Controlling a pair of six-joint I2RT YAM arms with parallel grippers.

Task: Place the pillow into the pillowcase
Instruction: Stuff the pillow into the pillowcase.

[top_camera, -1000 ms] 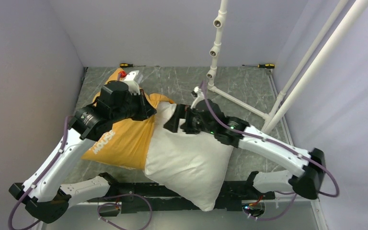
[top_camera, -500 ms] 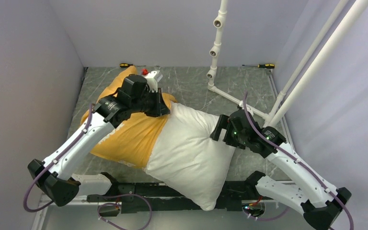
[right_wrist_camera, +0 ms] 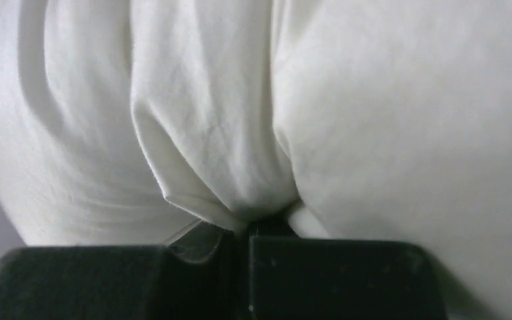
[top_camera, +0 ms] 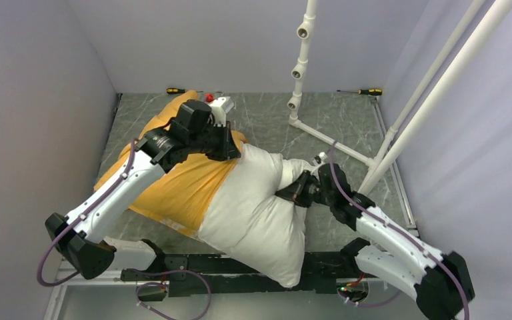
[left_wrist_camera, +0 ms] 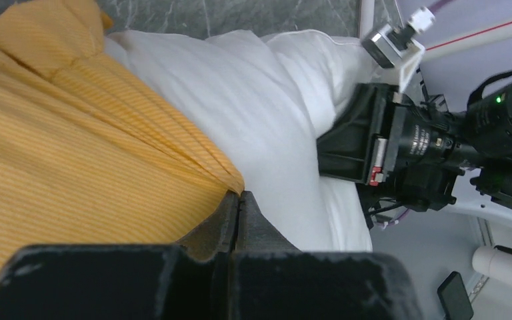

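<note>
The pillow [top_camera: 253, 207] is smooth, matt white cloth; the pillowcase [top_camera: 180, 187], finely striped orange cloth; the tabletop [top_camera: 267, 123], scuffed grey marbling.

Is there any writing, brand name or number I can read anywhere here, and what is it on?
Nothing here can be read.
Small markings on the right gripper body, left wrist view: too small to read.
pillowcase: no lettering that I can make out on the part that shows.
pillow: plain white, no text visible.
</note>
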